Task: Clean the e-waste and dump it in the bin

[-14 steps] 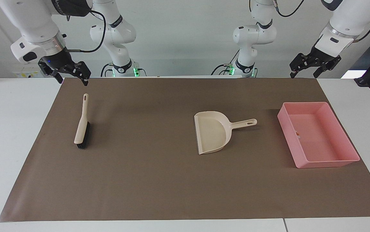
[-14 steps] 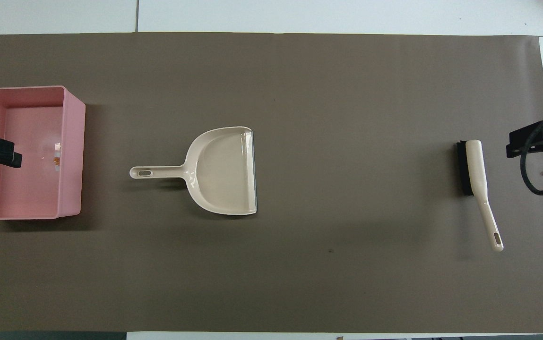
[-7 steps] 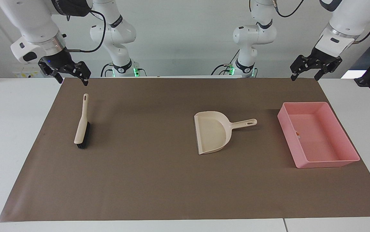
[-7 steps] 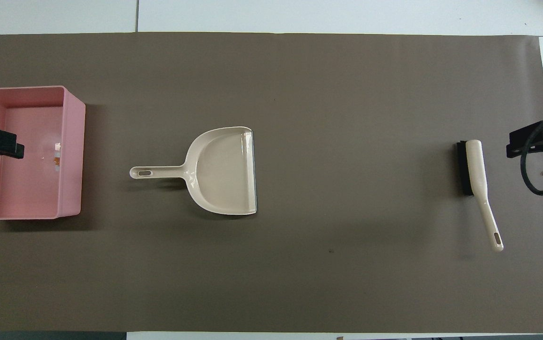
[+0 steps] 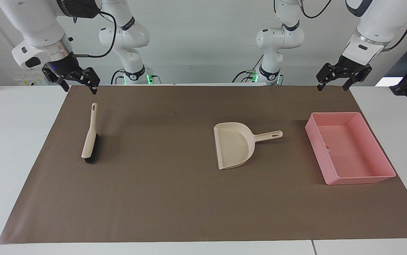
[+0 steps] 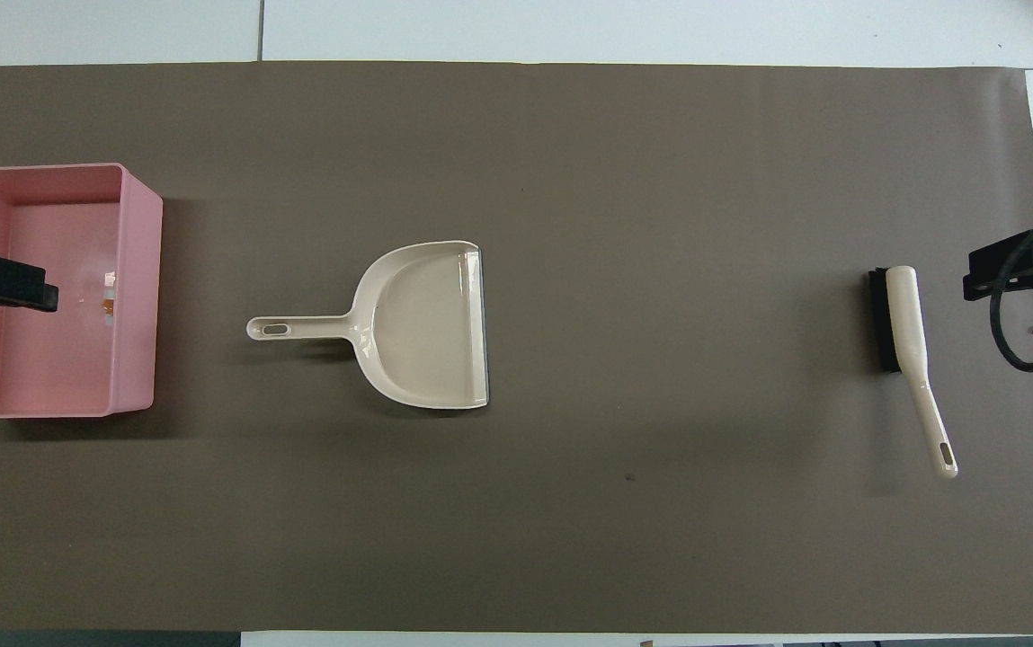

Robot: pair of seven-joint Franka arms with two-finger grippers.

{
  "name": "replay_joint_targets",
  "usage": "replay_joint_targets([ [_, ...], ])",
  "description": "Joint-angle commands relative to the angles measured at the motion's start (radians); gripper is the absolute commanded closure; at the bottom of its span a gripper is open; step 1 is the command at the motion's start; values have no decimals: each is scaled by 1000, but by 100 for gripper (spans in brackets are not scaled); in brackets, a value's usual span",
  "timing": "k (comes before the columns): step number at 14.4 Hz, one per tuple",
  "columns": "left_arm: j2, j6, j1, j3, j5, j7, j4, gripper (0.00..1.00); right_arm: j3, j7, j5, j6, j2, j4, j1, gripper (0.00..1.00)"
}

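A shallow rectangular pink plastic bin (image 5: 350,148) (image 6: 134,288) is sitting at the left arm's end of the brown mat (image 5: 175,198) (image 6: 660,162) covering the white tabletop (image 5: 15,141) (image 6: 570,27). Its long axis is running from the robots' edge outward. Only a small orange-and-white speck, too small to identify, is showing against its inner wall.

A cream plastic dustpan (image 5: 233,145) (image 6: 422,325) is lying mid-mat, its handle pointing toward the bin and its open mouth facing the right arm's end. A cream-handled brush with black bristles (image 5: 90,136) (image 6: 907,346) is lying at that end, its handle tip pointing toward the robots.

The left pincer (image 5: 333,86) (image 6: 22,292) is hanging in the air over the bin's end of the mat, fingers spread and grasping nothing. The right pincer (image 5: 79,87) (image 6: 992,279) is hovering over the mat near the brush's bristled head, likewise released and empty.
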Motion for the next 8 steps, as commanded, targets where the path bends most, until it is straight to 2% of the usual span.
replay_joint_targets([
  [1,-31,29,-3,0,10,33,-39,1,13,-5,-6,5,-23,-26,-15,0],
  [8,-30,29,-1,0,12,50,-37,1,13,-5,-6,5,-23,-26,-15,0],
])
